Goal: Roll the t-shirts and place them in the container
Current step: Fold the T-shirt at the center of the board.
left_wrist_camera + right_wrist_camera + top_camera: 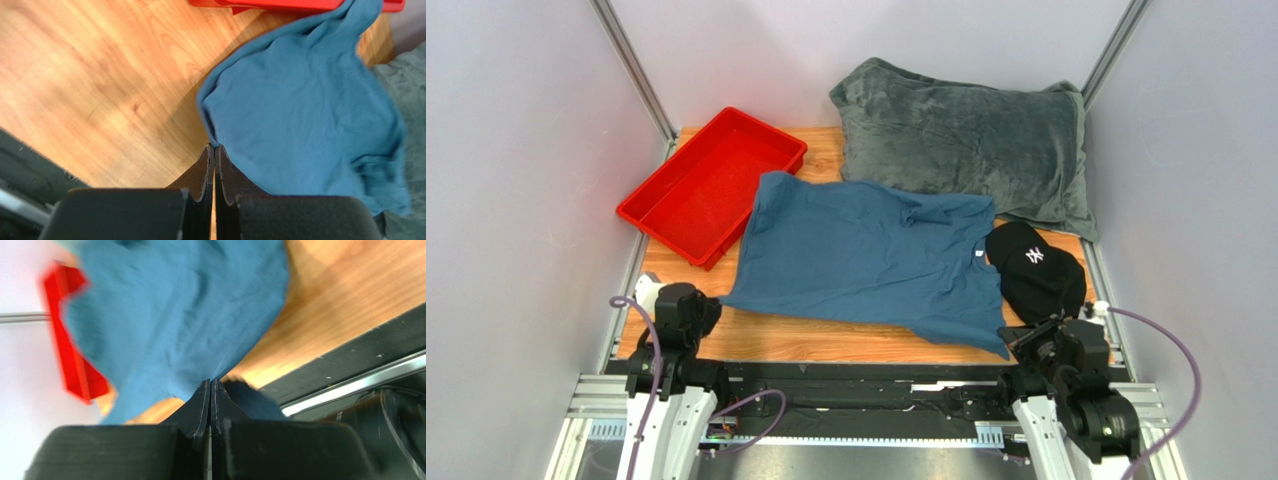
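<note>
While grey walls [516,150] flank it, the table [826,340] lies under the t-shirt [866,255].

T-shirt [866,255] held up by its near edge before me.
Tray [711,180] at its ten o'clock, under one corner; pillow [966,145] behind at one o'clock; cap [1031,270] at three o'clock, touching.

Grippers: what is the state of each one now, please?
Left gripper: closed, pinching the shirt edge.
Right gripper: closed on the shirt.
</note>
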